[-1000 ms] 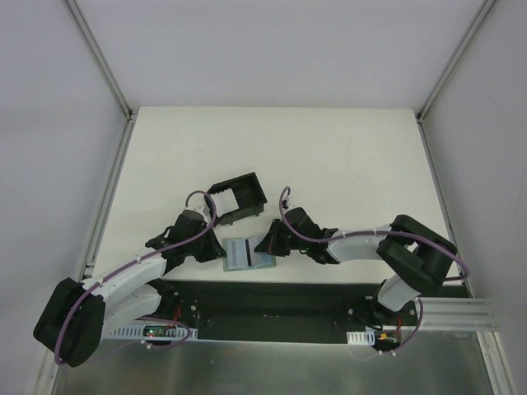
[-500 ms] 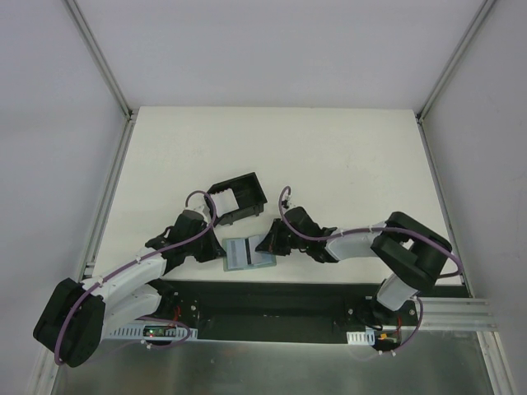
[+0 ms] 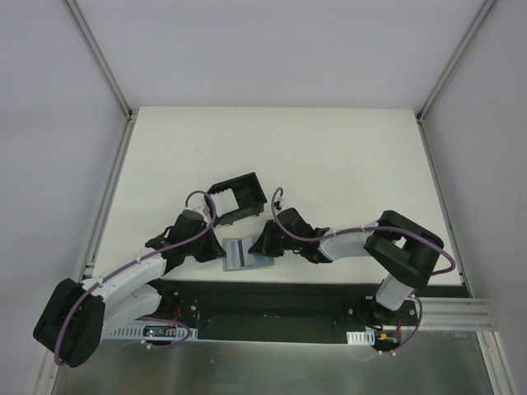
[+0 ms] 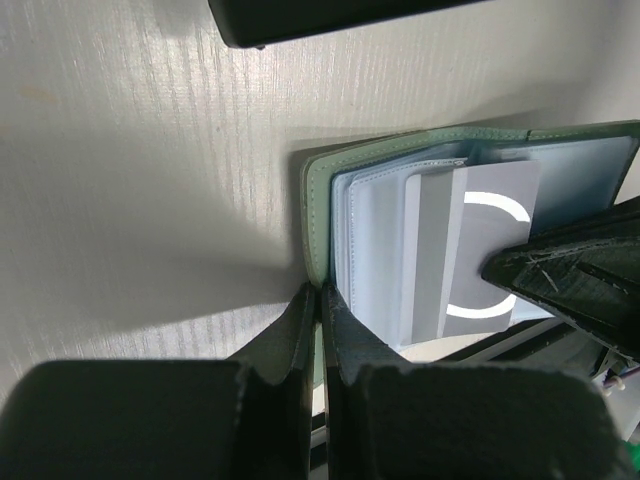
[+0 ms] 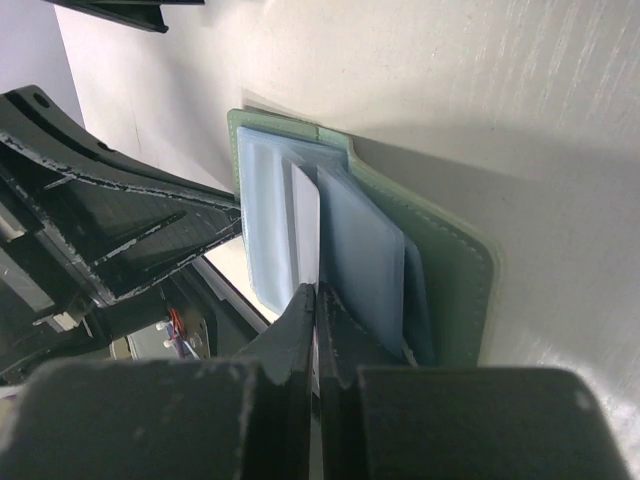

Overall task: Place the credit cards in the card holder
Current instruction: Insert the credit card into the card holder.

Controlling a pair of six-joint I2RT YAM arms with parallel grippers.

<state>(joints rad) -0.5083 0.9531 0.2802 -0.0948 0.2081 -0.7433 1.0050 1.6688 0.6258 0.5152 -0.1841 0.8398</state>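
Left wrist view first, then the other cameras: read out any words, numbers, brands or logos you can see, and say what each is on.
No readable words, numbers or brand names in any view.
whitish-grey card, in the green case: only a white ring-shaped mark, partly hidden; no letters.
circuit board by the left arm's base, top view: any print too small to read.

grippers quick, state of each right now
left gripper: closed, tips at the green case edge; grip unclear
right gripper: closed, tips at the whitish card; grip unclear
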